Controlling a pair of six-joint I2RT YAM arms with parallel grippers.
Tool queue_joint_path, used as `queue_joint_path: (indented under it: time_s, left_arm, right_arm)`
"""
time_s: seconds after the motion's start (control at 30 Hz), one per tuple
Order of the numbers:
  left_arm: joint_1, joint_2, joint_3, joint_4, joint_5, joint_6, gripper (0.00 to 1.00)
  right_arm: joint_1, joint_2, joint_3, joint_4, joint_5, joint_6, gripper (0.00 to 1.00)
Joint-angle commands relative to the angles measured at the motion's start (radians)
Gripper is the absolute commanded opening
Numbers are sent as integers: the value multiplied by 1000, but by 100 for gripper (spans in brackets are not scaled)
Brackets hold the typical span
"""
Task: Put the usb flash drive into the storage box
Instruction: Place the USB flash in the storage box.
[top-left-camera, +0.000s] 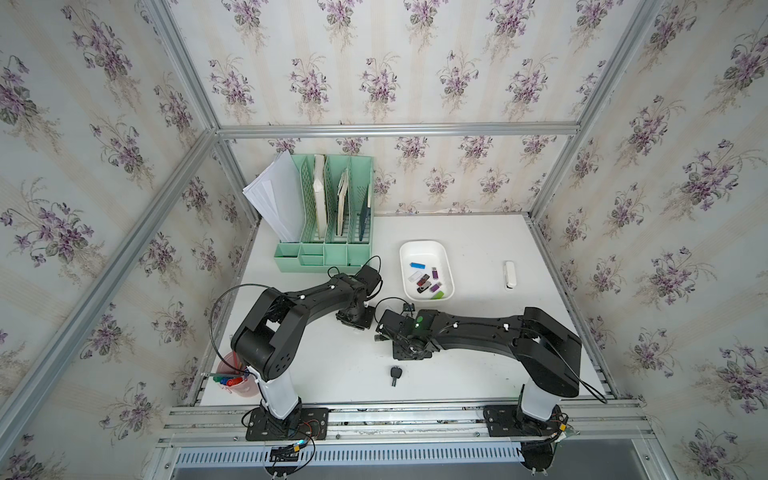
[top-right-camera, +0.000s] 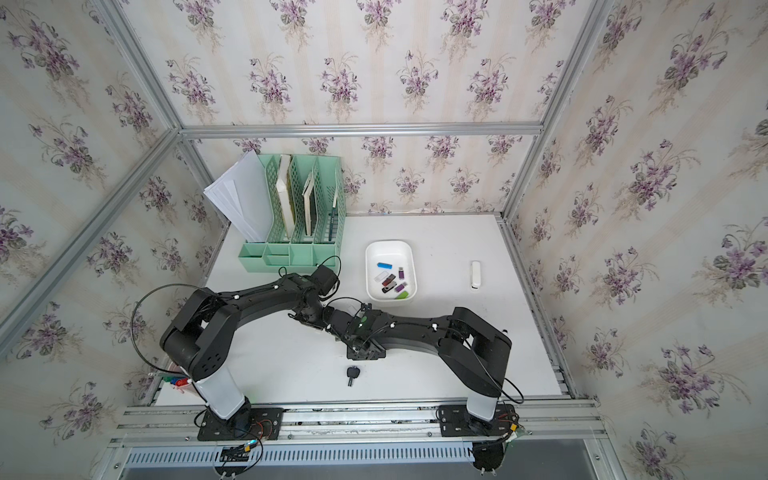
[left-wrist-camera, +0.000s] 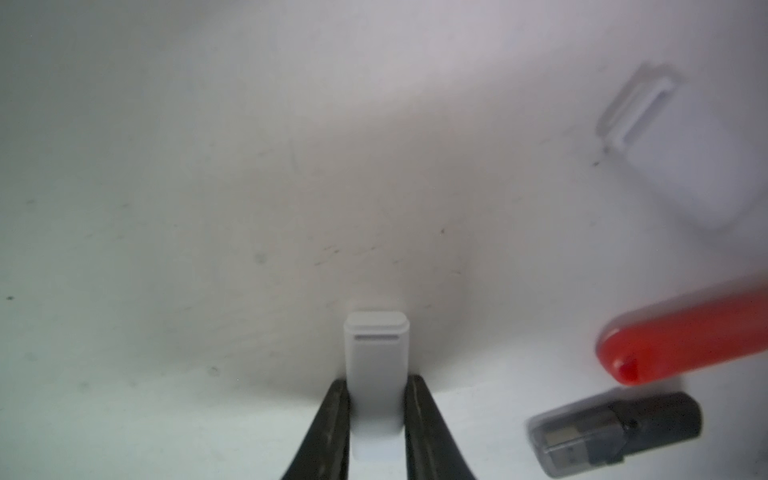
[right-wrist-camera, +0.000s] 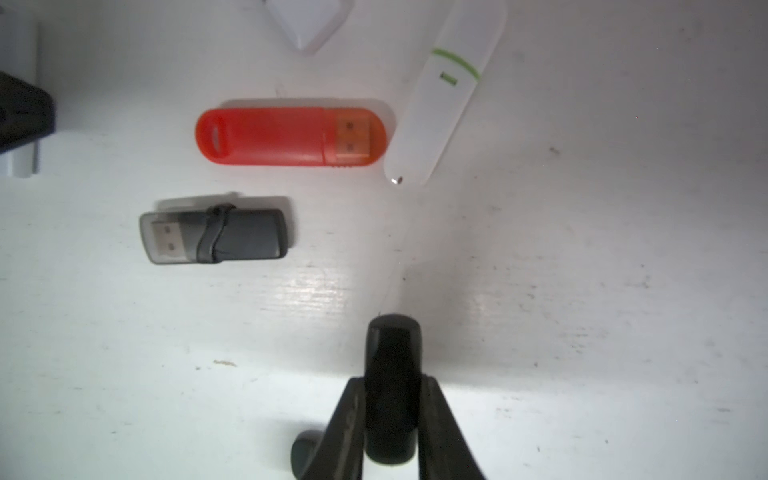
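Only wrist views reveal: left hand (left-wrist-camera: 377, 386) pinches white drive (left-wrist-camera: 376, 353), right hand (right-wrist-camera: 392, 384) pinches black drive (right-wrist-camera: 392, 345).

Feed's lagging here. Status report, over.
Left claw shut on white flash drive. Right claw shut on black flash drive. Neither in storage box yet; path looks clear.

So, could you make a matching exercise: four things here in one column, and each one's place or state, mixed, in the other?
1. small white flash drive
2. black rounded flash drive
3. red translucent flash drive
4. shallow white plastic storage box

A. lies free on the white table
B. clamped in the right gripper
C. holds several drives
D. clamped in the left gripper

Pairs: 1-D, 2-B, 3-A, 4-C
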Motion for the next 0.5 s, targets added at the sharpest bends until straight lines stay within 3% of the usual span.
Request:
queue_joint_path:
  time_s: [0.0, 0.23, 0.47]
  left_arm:
    - [3, 55, -34, -24, 57, -10, 25]
    - [3, 61, -33, -26, 60, -14, 25]
    - [4, 79, -20, -33, 60, -16, 25]
  right_arm:
    - [0, -29, 17, -46, 42, 9, 19]
    - [-43, -114, 100, -160, 118, -22, 19]
    - [-239, -138, 191, -179, 147, -203, 19]
